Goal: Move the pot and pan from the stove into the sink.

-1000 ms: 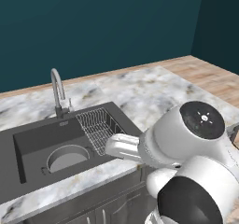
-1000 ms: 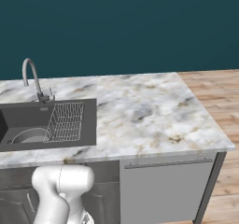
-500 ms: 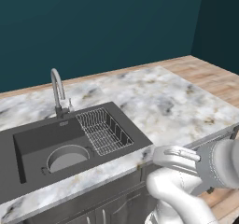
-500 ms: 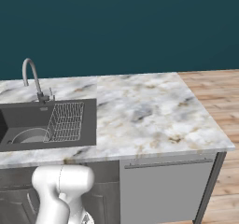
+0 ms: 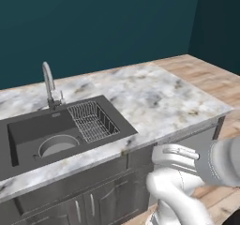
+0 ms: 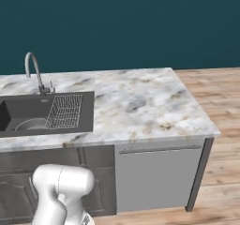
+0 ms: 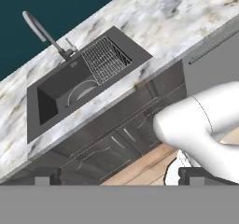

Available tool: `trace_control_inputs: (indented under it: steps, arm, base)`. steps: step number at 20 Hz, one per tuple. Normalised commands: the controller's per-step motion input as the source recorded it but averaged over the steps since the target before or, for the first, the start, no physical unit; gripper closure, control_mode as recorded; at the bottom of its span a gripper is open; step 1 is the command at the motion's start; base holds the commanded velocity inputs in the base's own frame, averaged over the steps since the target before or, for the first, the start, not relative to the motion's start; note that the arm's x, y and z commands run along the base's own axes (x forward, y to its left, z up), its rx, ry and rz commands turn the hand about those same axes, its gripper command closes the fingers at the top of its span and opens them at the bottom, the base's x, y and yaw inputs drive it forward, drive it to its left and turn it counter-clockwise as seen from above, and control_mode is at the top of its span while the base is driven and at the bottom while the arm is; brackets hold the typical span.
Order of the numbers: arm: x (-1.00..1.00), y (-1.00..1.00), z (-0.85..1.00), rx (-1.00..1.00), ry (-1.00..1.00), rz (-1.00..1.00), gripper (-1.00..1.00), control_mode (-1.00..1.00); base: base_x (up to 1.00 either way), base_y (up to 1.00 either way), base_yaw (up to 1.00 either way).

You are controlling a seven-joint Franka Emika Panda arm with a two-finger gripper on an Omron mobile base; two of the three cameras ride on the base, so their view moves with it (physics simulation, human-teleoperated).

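At the far left, the dark rectangular recessed sink (image 5: 28,132) sits sunk into the white-grey veined marble counter (image 5: 159,97). A tall curved chrome tap (image 5: 48,83) rises at its back edge. A shallow round grey metal vessel (image 5: 57,145) lies on the basin floor, left of centre; from here I cannot tell whether it is the pot or the pan. Just to its right, a wire mesh rack (image 5: 92,121) fills the right end of the basin.

Further right the marble runs on bare to the counter's corner, with dark grey cabinet doors (image 6: 96,172) under the sink and a lighter grey panel with a long bar handle (image 6: 157,175) beside them. Pale wooden floorboards (image 6: 220,107) lie beyond the counter's end, and a deep teal wall (image 6: 122,22) backs everything.

In the hand view the gripper (image 7: 116,176) hangs low in front of the cabinets, well apart from the sink, its two dark fingertips (image 7: 44,175) spread wide with nothing between them.
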Motion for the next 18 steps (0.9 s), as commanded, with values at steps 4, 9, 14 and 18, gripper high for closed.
trace_control_inputs:
  steps: [4, 9, 14, 18]
  arm:
    - [0.0, 0.0, 0.0, 0.0, 0.0, 0.0, -1.0, 1.0]
    - [0.0, 0.0, 0.0, 0.0, 0.0, 0.0, -1.0, 1.0]
    - [0.0, 0.0, 0.0, 0.0, 0.0, 0.0, -1.0, 1.0]
    - [0.0, 0.0, 0.0, 0.0, 0.0, 0.0, -1.0, 1.0]
  base:
    - [-0.72, -0.63, 0.02]
    - [-0.55, -0.46, 0.0]
    - [-0.42, -0.37, 0.0]
    - [-0.13, -0.11, 0.0]
